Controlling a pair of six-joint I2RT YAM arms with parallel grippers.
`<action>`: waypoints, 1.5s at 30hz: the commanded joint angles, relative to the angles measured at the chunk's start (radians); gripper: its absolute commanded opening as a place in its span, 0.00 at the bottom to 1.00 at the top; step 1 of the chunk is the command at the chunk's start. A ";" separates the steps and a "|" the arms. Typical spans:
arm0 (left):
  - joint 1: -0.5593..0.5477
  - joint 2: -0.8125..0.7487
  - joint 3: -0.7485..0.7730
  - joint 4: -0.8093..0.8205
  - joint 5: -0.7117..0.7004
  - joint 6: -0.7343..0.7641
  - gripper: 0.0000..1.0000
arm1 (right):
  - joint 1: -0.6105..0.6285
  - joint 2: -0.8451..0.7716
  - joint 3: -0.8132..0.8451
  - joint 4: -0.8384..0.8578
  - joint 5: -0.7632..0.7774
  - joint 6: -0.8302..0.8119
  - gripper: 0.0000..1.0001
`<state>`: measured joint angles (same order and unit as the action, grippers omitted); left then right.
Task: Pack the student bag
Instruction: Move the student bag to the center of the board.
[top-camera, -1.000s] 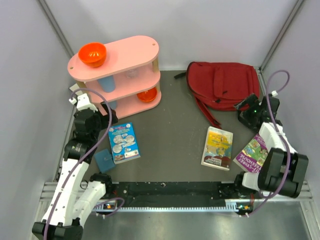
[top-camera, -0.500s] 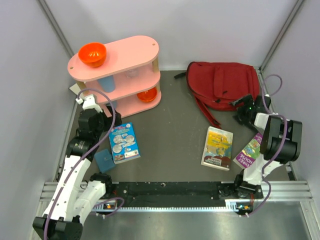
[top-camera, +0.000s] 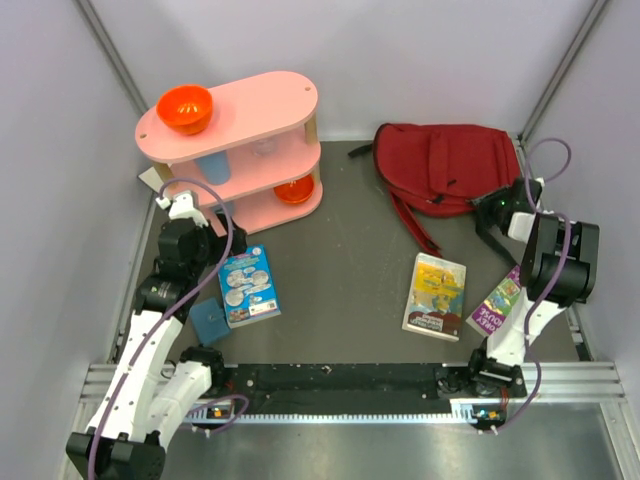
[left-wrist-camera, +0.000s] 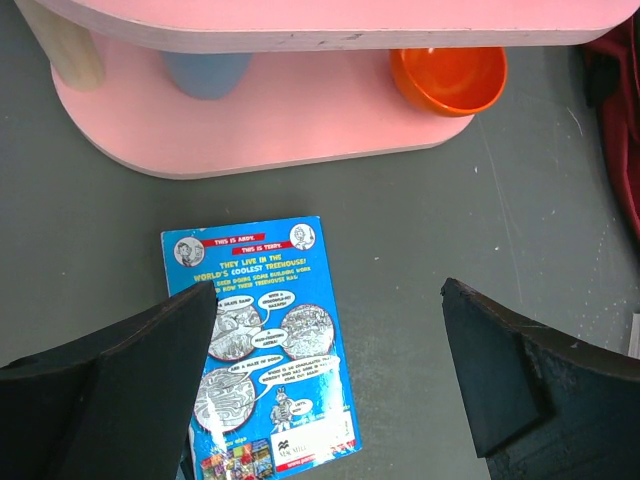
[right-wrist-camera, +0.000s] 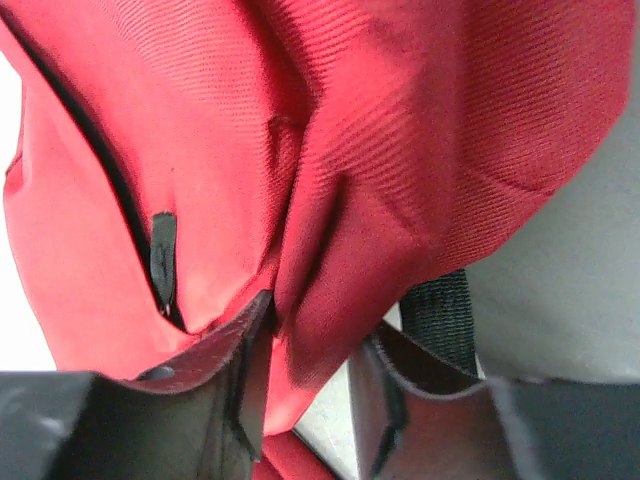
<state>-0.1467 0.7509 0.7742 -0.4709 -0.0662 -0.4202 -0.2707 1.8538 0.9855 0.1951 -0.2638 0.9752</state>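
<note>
The left pincer hangs spread wide above a blue book at 8 o'clock on the surface. At 10 o'clock, the pink shelf carries an orange bowl on its top tier. Its bottom tier holds a blue cup and a second orange bowl. The red backpack lies at 1 o'clock, with the right pincer pinching a fold of its fabric at its 4 o'clock corner.
</note>
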 joint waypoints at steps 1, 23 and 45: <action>-0.001 -0.010 -0.010 0.052 0.035 -0.002 0.99 | 0.008 0.001 0.047 0.104 -0.035 0.000 0.21; -0.004 -0.078 -0.047 0.167 0.347 0.047 0.99 | 0.074 -0.755 -0.178 -0.094 -0.313 -0.082 0.00; -0.700 0.329 0.068 0.463 0.106 0.054 0.95 | 0.183 -1.197 -0.640 -0.344 -0.316 -0.136 0.00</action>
<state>-0.7483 0.9997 0.7570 -0.1139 0.1574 -0.3450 -0.0978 0.6868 0.3401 -0.1581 -0.5751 0.8555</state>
